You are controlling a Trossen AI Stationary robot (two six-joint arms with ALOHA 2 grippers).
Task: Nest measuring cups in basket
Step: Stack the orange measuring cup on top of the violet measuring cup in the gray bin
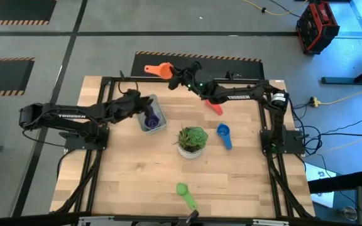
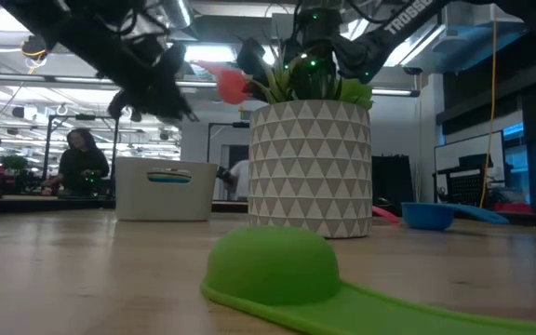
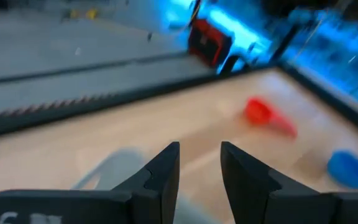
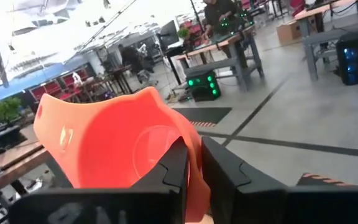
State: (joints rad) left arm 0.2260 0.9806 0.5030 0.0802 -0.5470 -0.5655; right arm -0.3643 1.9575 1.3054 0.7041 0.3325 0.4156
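In the basket (image 1: 158,125), perhaps purple cup (image 1: 151,117)

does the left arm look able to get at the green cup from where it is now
Probably yes. The left gripper hangs open and empty over the basket, and the green cup lies alone near the table's front edge. The plant pot stands off to the side of that path, so nothing seems to block it.
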